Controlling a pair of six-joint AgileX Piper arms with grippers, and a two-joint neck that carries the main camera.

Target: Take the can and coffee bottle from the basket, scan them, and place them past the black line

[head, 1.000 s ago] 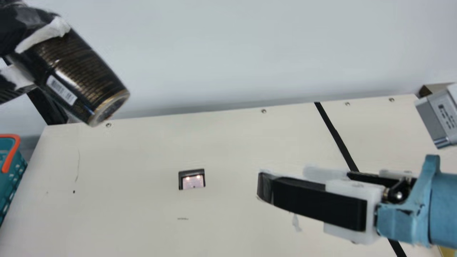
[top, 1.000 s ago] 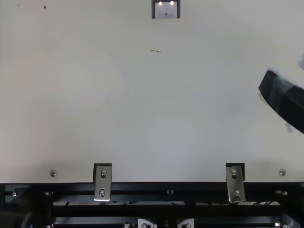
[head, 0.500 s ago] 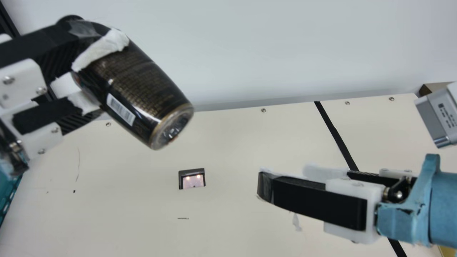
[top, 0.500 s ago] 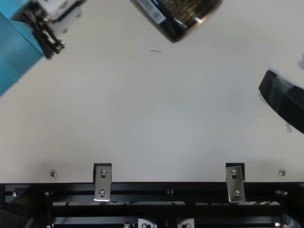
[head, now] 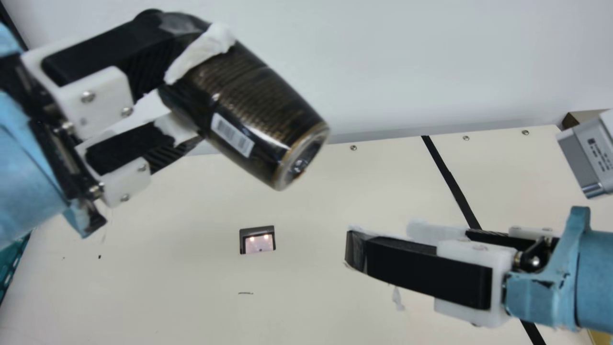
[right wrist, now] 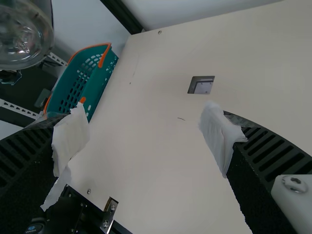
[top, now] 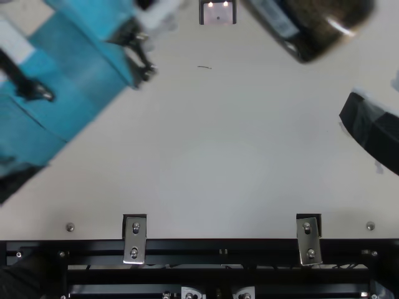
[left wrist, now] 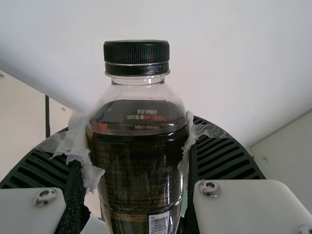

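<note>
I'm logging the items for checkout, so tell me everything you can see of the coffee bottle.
The coffee bottle looks like clear plastic, with a ribbed black cap on and dark liquid at its shoulders. A dark label with gold-brown print wraps the body, with a white barcode near the base. The left gripper grips it from both sides, white padding against it. It is held tilted in the air above the table.

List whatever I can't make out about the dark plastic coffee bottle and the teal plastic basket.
Coffee bottle: top view, cut off by the upper edge.
Black cap: main view, hidden behind the left gripper.
Barcode digits: main view, blurred.
Basket: main view, cut off by the left edge.
</note>
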